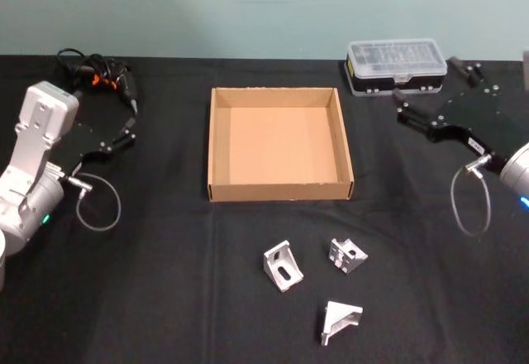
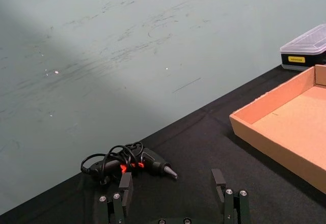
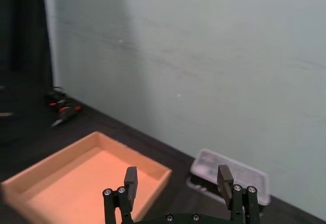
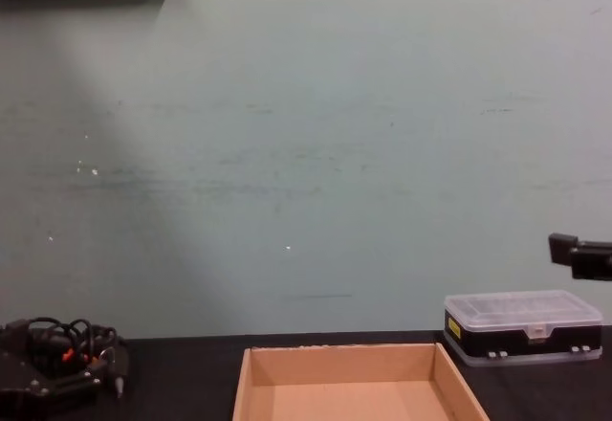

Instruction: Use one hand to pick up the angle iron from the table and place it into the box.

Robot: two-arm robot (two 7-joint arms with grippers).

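Three silver angle irons lie on the black table [image 1: 165, 281] in front of the box: one [image 1: 283, 265] at the left, one [image 1: 346, 255] to its right, one [image 1: 340, 321] nearest me. The tan box [image 1: 281, 190] stands empty at the table's centre, also seen as box [image 2: 265, 142], box [image 3: 56, 160] and box [image 4: 344, 364]. My left gripper [image 1: 126, 134] hovers open left of the box, fingers apart in its wrist view [image 2: 172, 186]. My right gripper [image 1: 402, 109] hangs open right of the box, near the far edge, jaws spread [image 3: 178, 180]. Neither holds anything.
A black case with a clear lid [image 1: 397, 64] sits at the back right, also visible as case [image 4: 524, 325]. A tangle of black and red cables with a tool [image 1: 95, 70] lies at the back left, close to the left gripper. A pale wall rises behind the table.
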